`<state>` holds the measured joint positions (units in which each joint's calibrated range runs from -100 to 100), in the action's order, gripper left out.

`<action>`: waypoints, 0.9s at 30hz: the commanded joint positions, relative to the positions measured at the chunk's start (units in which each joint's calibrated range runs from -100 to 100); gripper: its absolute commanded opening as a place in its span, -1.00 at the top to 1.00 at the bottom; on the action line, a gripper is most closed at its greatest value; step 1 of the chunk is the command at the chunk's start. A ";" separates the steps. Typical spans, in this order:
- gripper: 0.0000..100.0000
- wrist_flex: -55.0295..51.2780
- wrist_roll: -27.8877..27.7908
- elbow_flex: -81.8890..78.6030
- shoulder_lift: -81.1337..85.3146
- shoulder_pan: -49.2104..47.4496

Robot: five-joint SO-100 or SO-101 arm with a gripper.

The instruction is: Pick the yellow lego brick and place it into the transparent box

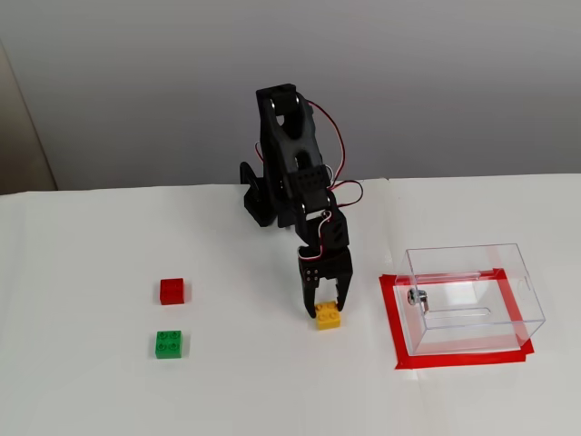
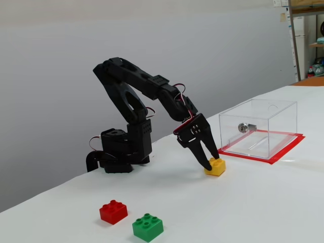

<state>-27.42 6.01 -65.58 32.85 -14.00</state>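
between the jaws — the yellow lego brick, sitting on the white counter.
the jaws are apart, one finger on each side of the brick, tips low against it; whether they press it, i cannot tell. off to one side of the jaws stands the transparent box on red tape — on the other side, well apart, a red brick and a green brick.

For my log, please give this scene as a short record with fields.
gripper: down at the yellow brick, fingers on either side; full closure unclear
yellow brick: on the table, outside the box
box: clear, empty, inside a red tape frame
red brick: untouched
green brick: next to the red brick
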 commanded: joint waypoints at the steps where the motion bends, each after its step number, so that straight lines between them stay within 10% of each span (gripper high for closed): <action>1: 0.76 -2.69 -0.22 3.73 5.97 -1.79; 27: 0.77 -7.48 -0.42 24.53 22.26 -21.53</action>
<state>-34.79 5.91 -47.48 57.55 -34.19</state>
